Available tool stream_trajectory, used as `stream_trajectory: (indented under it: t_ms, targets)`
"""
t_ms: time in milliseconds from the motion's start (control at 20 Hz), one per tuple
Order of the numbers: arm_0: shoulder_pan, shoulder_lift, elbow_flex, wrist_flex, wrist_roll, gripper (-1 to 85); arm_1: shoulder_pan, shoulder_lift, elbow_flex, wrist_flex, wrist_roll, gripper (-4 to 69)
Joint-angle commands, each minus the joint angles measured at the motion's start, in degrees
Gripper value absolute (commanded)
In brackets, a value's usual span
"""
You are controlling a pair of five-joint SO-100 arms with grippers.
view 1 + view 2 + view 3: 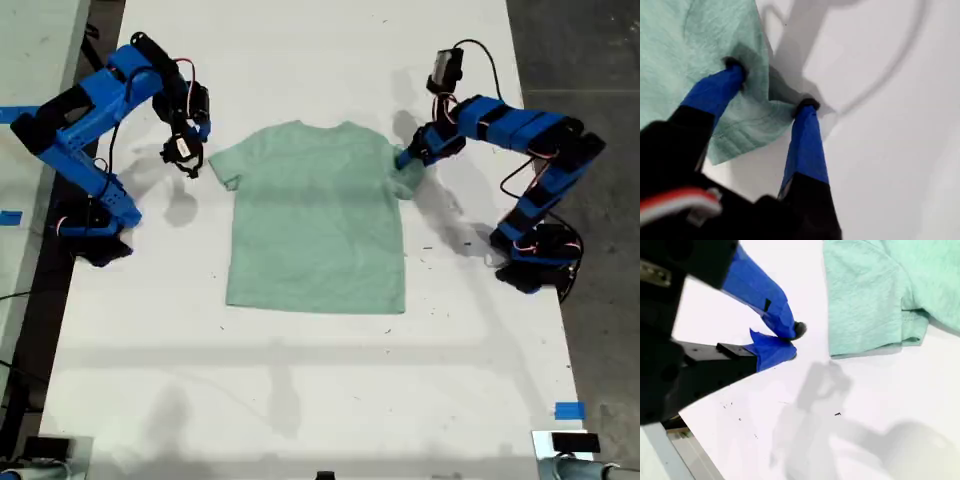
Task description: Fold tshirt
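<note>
- In my first wrist view, the pale mint-green cloth tshirt (700, 45) runs off the frame; only one sleeve corner shows.
- My second gripper (790, 340) has its black body cut off in its own view.
- Tiny dark specks (430, 245) on the white table (300, 380) are too small to identify.

Tshirt (315, 225): plain pale mint green, no print, centre of exterior view. Worktop (300, 380): white w/ a few dark specks. Both arms blue w/ black parts; my first gripper (771, 86) has blue fingers, black tips; my second gripper (792, 342) same. Blue tape bit (569, 410) at lower right of exterior view.
</note>
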Motion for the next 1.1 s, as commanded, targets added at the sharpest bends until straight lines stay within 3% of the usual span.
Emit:
stream_trajectory:
  t_ms: [0,100,400,800,950,1050]
  targets:
    - [0.70,0.35,-3.43,-0.44,0.26,0.0,-0.09,-2.72,-4.04,0.88,-1.41,4.6]
    - [0.88,0.35,-3.34,-0.44,0.09,0.0,0.09,-3.96,-5.45,1.93,-0.88,-1.1]
    - [1.67,0.44,-3.34,-0.26,0.00,0.0,-0.70,-0.26,-8.00,7.21,0.70,-1.2]
    - [2.20,0.44,-3.25,-0.97,-0.09,0.0,-8.70,8.70,-27.95,26.72,9.05,-1.2]
    - [2.46,0.44,-3.16,-0.97,-0.26,0.0,-14.77,4.57,-37.79,28.30,14.41,-1.2]
    - [2.55,0.44,-2.99,-1.05,-0.35,0.0,-18.63,0.88,-41.66,25.75,18.81,-1.2]
